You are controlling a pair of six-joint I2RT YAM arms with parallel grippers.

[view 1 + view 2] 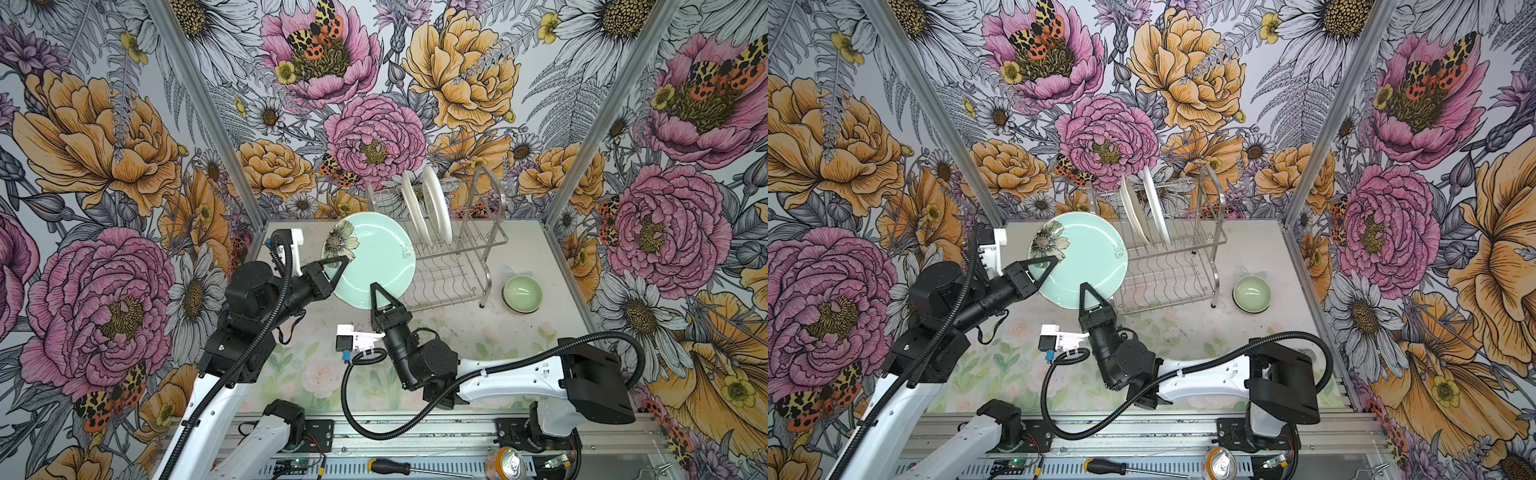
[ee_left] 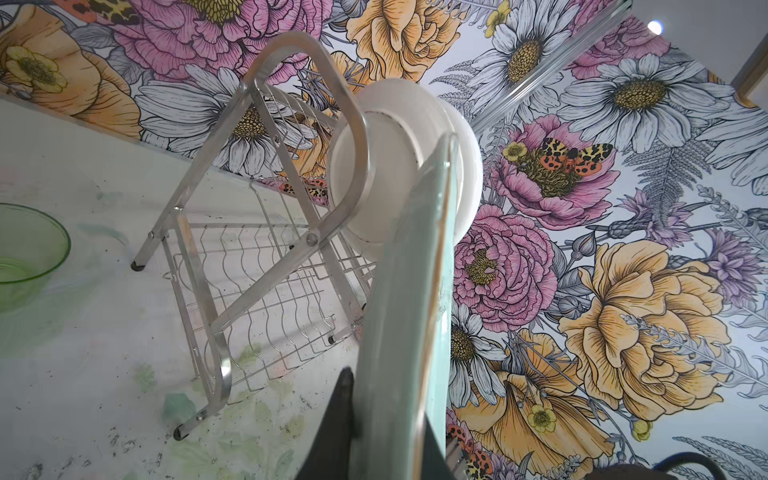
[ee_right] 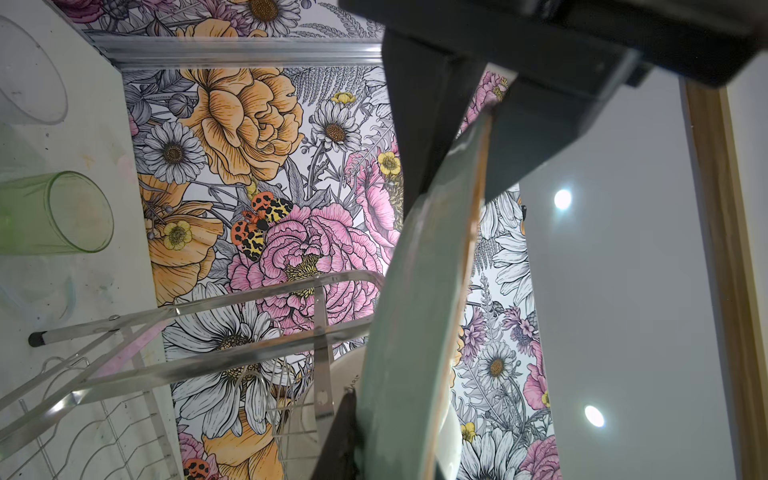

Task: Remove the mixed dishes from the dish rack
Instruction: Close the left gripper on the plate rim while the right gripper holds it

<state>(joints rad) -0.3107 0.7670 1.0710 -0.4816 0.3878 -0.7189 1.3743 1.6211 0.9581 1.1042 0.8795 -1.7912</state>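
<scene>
Two grippers share one dish: the mint green plate (image 1: 374,257), held above the table (image 1: 457,336) with its face tilted upward, just left of the dish rack (image 1: 457,249). In both top views it overlaps the rack's near left corner, and whether it touches the wires there cannot be told. The left gripper (image 1: 343,260) is clamped on the plate's left rim beside the painted flower. The right gripper (image 1: 376,291) is clamped on the rim nearest the robot. Both top views show the plate's whole face, but the lower finger of each gripper is hidden beneath it. The wrist views fill this in: each shows the plate edge-on with its rim pinched between dark fingers (image 2: 345,399). The right wrist view shows a green tumbler (image 3: 54,212) and a clear glass (image 3: 25,70) standing on the table, the glass cut off at the picture's edge. Two pale plates (image 1: 437,203) stand on edge in the rack's upper shelf. They appear only edge-on or from behind, so their prints cannot be read. A pale green bowl (image 1: 523,293) sits on the table to the right of the rack and apart from it. The left wrist view shows only part of the green tumbler.
</scene>
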